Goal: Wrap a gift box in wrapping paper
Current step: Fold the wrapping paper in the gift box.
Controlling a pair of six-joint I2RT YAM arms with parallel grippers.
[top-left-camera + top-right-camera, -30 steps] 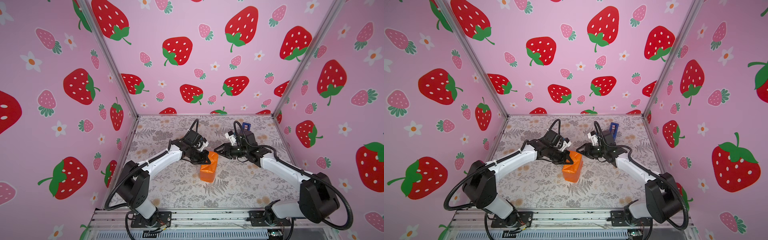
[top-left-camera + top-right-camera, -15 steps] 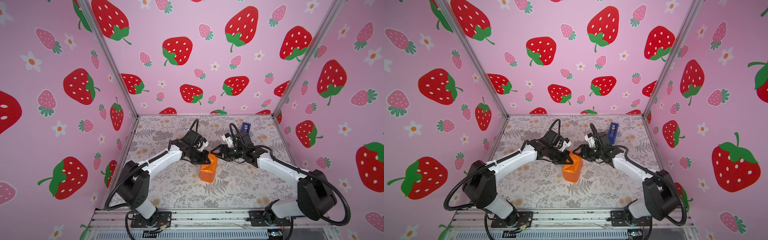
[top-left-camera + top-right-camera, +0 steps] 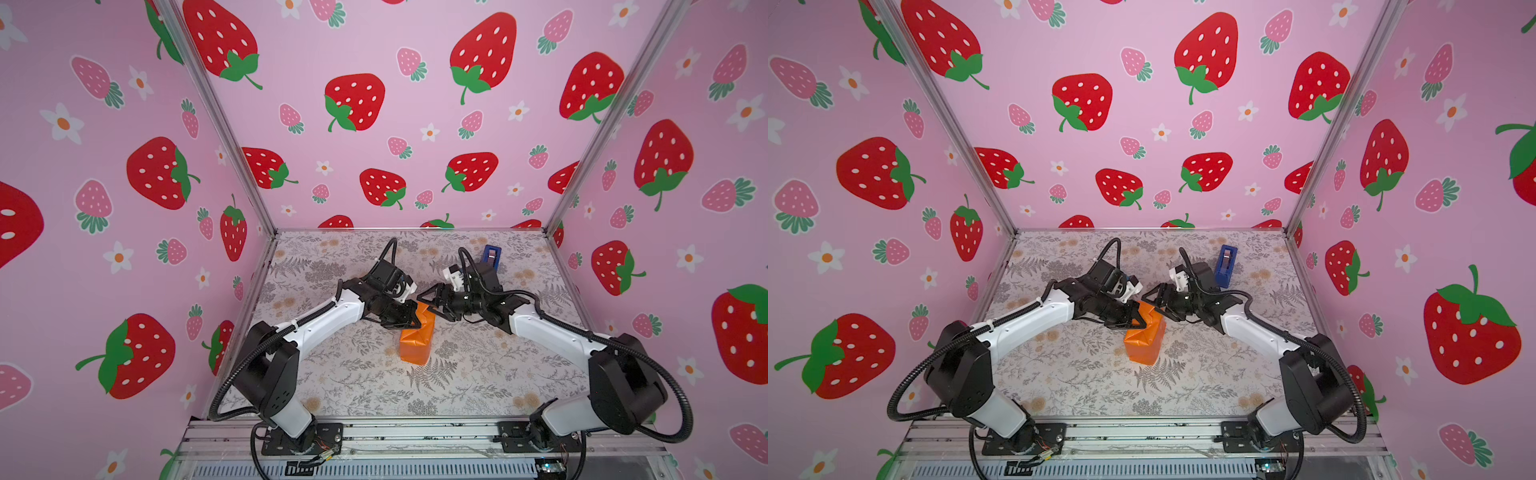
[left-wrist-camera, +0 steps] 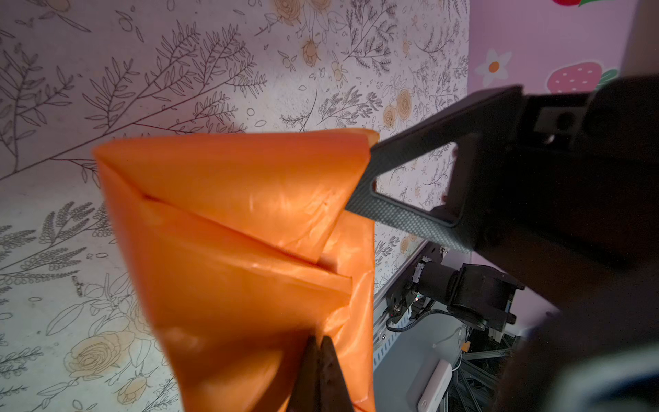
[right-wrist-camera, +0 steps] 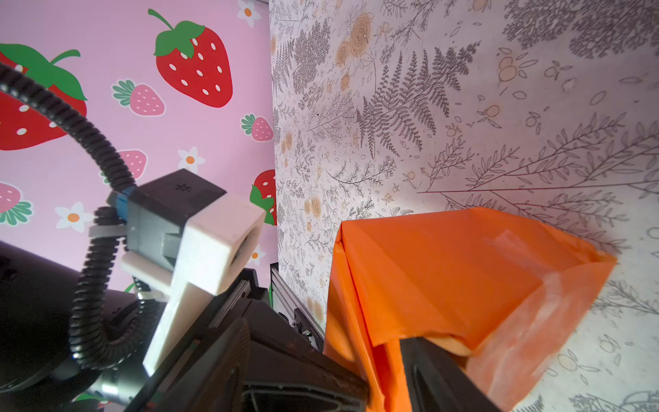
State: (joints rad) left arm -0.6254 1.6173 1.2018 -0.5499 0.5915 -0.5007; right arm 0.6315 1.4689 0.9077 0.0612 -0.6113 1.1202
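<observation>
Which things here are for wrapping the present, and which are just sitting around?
For the job: orange wrapping paper, folded into a parcel; left gripper, pinching it; right gripper, open beside it.
Just lying about: blue tape dispenser, standing alone at the back.

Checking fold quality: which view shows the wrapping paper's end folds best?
Left wrist: the wrapping paper is large in mid-frame, triangular flaps and creases clear. Right wrist shows another side up close, fewer folds visible. In both top views it is small, folds hard to read.
</observation>
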